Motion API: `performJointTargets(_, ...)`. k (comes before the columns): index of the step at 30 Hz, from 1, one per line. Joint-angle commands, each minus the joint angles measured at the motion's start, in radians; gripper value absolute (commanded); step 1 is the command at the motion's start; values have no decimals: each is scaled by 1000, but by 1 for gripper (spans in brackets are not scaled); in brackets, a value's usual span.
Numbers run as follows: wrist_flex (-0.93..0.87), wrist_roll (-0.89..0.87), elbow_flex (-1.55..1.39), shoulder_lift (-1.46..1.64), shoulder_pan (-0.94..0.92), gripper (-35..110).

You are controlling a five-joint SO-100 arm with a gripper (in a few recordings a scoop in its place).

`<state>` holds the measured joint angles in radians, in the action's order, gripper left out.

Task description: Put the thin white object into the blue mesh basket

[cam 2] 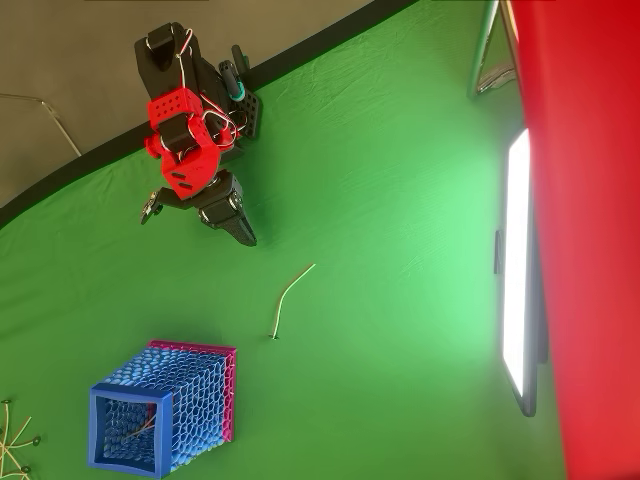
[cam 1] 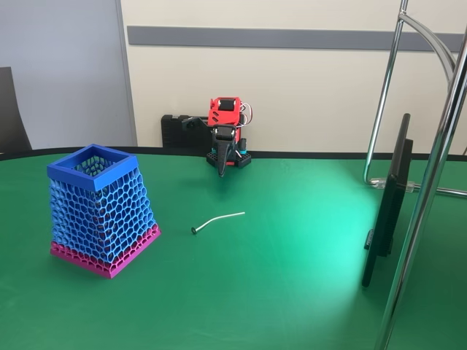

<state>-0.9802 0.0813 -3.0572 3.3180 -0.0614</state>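
I see the thin white object (cam 1: pixel 217 220) lying on the green worktop (cam 1: pixel 292 277) mid-frame, right of the blue mesh basket (cam 1: pixel 102 211) at lower left. My gripper (cam 1: pixel 222 169) hangs at upper centre, jaws together, holding nothing.

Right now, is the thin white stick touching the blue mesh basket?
Apart. In the overhead view, bare green table lies between the thin white stick and the blue mesh basket; the fixed view shows the same gap beside the basket's pink base.
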Motion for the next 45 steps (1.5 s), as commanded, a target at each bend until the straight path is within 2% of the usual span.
performJointTargets(1,-20,-5,17,8,6,1)
performJointTargets(18,2,-3,26,-35,8,1)
performJointTargets(27,215,-14,161,-390,-83,1)
performJointTargets(34,284,18,321,-678,-98,1)
performJointTargets(40,325,118,480,-907,-133,1)
performJointTargets(45,356,273,600,-1063,-133,2)
